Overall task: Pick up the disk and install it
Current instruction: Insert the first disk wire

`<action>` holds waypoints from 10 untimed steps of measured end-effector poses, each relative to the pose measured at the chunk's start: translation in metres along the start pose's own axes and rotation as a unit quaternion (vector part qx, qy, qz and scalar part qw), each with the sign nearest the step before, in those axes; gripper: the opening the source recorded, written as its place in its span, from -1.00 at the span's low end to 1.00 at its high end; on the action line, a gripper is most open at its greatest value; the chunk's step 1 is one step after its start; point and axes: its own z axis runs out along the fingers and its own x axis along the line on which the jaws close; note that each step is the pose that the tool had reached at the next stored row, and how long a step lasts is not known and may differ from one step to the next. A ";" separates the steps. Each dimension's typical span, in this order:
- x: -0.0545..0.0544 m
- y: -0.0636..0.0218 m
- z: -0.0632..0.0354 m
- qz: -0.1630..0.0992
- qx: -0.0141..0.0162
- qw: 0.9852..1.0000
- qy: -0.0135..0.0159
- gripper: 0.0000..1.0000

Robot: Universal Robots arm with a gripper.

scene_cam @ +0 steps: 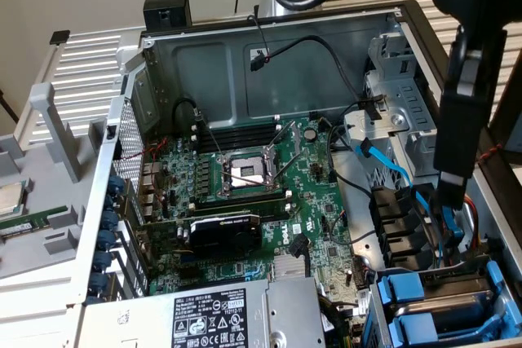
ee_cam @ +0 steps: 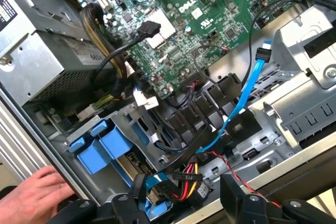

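My gripper (scene_cam: 448,187) hangs over the drive-cage corner of the open computer case (scene_cam: 269,55), at the exterior view's right. Its two black fingers (ee_cam: 131,203) stand wide open with nothing between them, above a bundle of red, yellow and black cables (ee_cam: 186,178). In the cage lies a flat grey drive with a white label strip (scene_cam: 458,303), held in blue rails; it looks like the disk, but I cannot be sure. Its blue handle tabs (ee_cam: 97,148) face the case's edge, apart from the gripper.
A person's hand (ee_cam: 31,195) rests on the case edge beside the blue tabs. A light-blue data cable (ee_cam: 247,93) and black cables cross the cage. The motherboard (scene_cam: 261,177), power supply (scene_cam: 220,315) and a processor chip (scene_cam: 8,198) outside the case are nearby.
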 end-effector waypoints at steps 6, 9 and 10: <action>-0.005 -0.0040 0.0015 0.007 -0.002 1.000 0.002 0.33; -0.006 -0.0048 0.0033 0.016 -0.003 1.000 0.003 0.33; -0.006 -0.0047 0.0045 0.021 -0.004 1.000 0.004 0.33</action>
